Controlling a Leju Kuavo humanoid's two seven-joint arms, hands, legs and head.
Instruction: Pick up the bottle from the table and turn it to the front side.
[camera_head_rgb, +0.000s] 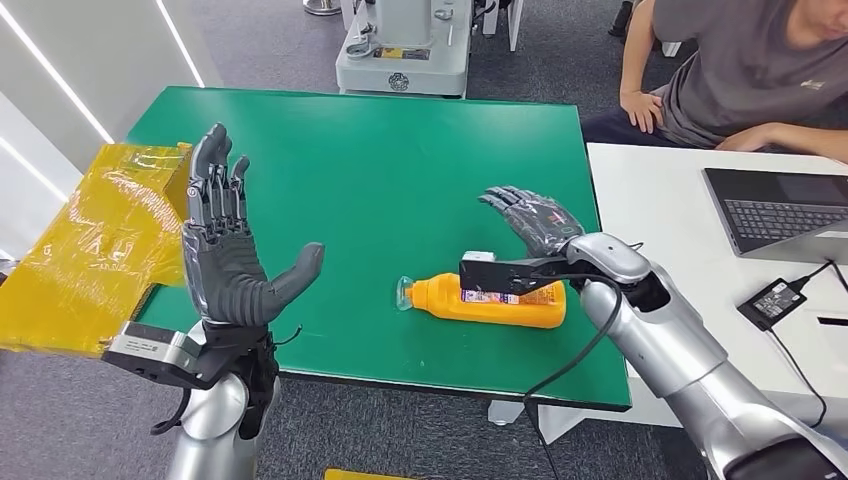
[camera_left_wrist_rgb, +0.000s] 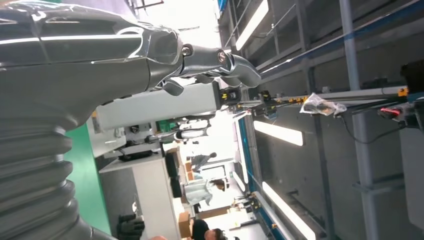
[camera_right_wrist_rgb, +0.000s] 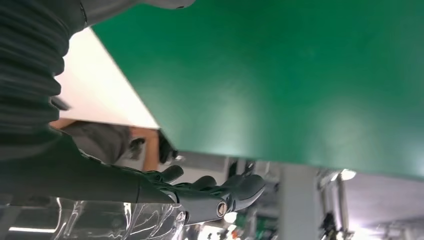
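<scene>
An orange bottle (camera_head_rgb: 500, 301) with a clear cap lies on its side on the green table (camera_head_rgb: 380, 170), cap pointing left, near the front edge. My right hand (camera_head_rgb: 535, 220) hovers open just behind and above the bottle, fingers spread and stretched away from me, not touching it; the right wrist view shows those fingers (camera_right_wrist_rgb: 210, 192) against the room beyond the green surface (camera_right_wrist_rgb: 280, 75). My left hand (camera_head_rgb: 228, 250) is raised upright at the table's left front corner, palm open, holding nothing. The left wrist view catches its fingers (camera_left_wrist_rgb: 220, 65) against the ceiling.
A yellow plastic-wrapped bundle (camera_head_rgb: 95, 245) sits off the table's left edge. A white desk (camera_head_rgb: 680, 220) with a laptop (camera_head_rgb: 780, 212) and power adapter (camera_head_rgb: 772, 300) adjoins on the right, where a seated person (camera_head_rgb: 730, 75) leans. A grey machine base (camera_head_rgb: 403, 55) stands behind the table.
</scene>
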